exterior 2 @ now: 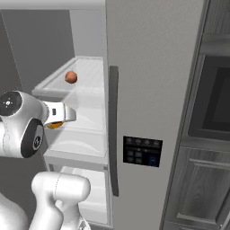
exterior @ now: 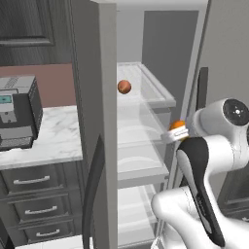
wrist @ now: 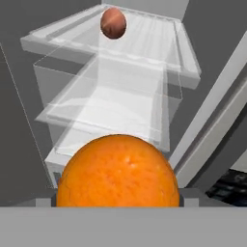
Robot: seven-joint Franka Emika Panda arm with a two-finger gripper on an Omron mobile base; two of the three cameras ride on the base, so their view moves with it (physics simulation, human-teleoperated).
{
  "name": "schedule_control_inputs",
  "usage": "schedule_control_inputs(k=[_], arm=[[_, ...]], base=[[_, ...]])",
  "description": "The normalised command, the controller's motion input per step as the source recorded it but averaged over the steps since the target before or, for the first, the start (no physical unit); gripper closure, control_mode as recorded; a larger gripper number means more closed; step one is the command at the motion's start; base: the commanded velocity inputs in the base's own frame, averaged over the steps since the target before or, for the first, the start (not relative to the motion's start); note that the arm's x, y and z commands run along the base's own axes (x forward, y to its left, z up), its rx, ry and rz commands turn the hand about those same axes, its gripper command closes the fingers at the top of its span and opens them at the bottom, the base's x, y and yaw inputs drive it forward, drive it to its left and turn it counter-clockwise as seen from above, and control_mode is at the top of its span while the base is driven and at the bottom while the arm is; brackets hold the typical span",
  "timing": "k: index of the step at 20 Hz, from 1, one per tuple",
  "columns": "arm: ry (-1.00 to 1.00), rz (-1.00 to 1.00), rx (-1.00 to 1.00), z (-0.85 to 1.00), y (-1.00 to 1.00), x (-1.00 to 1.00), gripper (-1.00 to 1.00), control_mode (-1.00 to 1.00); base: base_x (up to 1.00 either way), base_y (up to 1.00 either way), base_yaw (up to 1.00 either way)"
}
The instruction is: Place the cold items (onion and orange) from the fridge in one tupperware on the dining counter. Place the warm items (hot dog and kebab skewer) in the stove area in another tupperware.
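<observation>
An orange (wrist: 117,172) sits between the fingers of my gripper (wrist: 118,195), which is shut on it just in front of the open fridge's middle shelves. From the base cameras the orange (exterior: 178,125) (exterior 2: 54,125) peeks out beside the white hand, with the gripper (exterior: 174,132) (exterior 2: 57,122) around it. A reddish-brown onion (exterior: 124,86) (exterior 2: 71,77) (wrist: 113,22) rests on the upper glass shelf (wrist: 144,41), farther in and higher than the hand. The hot dog, kebab skewer and tupperware are out of view.
The fridge's left door (exterior: 92,121) stands open, close to the arm's left. The right door (exterior 2: 148,67) is closed, with a dark handle (exterior 2: 114,130) and control panel (exterior 2: 143,151). A dark appliance (exterior: 17,116) sits on the marble counter (exterior: 53,141). A wall oven (exterior 2: 215,103) is on the right.
</observation>
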Motion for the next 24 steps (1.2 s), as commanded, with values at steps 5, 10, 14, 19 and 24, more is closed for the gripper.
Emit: schedule_control_inputs(k=[5,10,14,19,24], arm=[[0.03,0.11,-0.01,-0.09,0.07,-0.19,1.00,-1.00],[0.00,0.09,0.00,-0.04,0.00,-0.09,1.00,1.00],[0.00,0.00,0.00,0.00,0.00,0.00,1.00,1.00],[0.00,0.00,0.00,0.00,0.00,0.00,1.00,1.00],[0.00,0.00,0.00,0.00,0.00,0.00,1.00,1.00]], base=[[0.00,0.00,0.00],[-0.03,0.00,0.03],[-0.14,0.00,0.28],[-0.29,-0.05,0.34],[-0.63,-0.34,0.34]])
